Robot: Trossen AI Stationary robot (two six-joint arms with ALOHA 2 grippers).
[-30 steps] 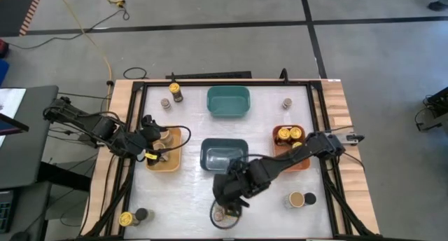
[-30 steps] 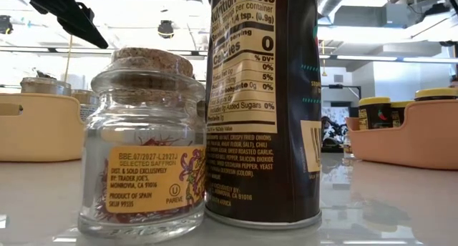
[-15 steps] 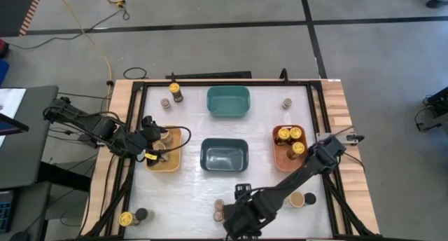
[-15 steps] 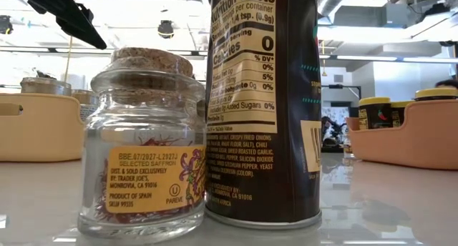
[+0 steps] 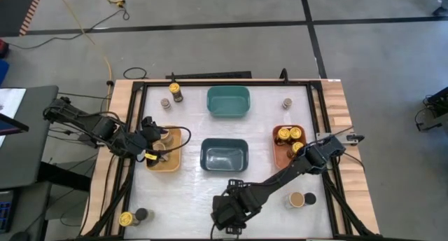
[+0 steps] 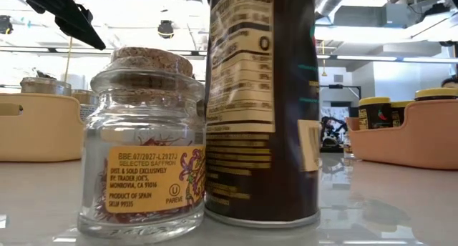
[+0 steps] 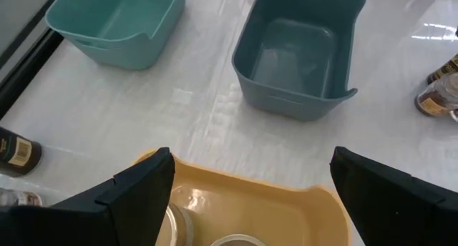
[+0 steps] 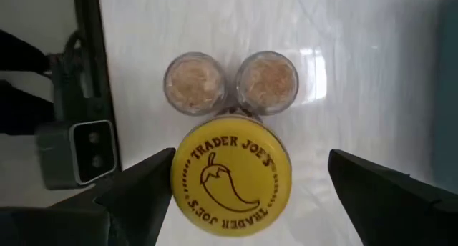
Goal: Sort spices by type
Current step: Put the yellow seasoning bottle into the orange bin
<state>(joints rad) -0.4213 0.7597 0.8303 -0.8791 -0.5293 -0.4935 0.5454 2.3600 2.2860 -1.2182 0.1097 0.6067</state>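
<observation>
right gripper (image 8: 243,185) fingers apart, hovering over yellow-lidded dark spice jar (image 8: 230,180) beside two cork-topped glass jars (image 8: 195,82) near table's front edge; left gripper (image 7: 247,192) fingers apart over yellow bin (image 7: 286,196).

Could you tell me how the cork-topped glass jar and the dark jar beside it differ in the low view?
The glass jar is short and clear, with a cork stopper; the dark jar is much taller and opaque, its top out of the low view. The glass jar has one small orange label; the dark jar's printed label runs down its side. Both stand upright, close together on the white table.
</observation>
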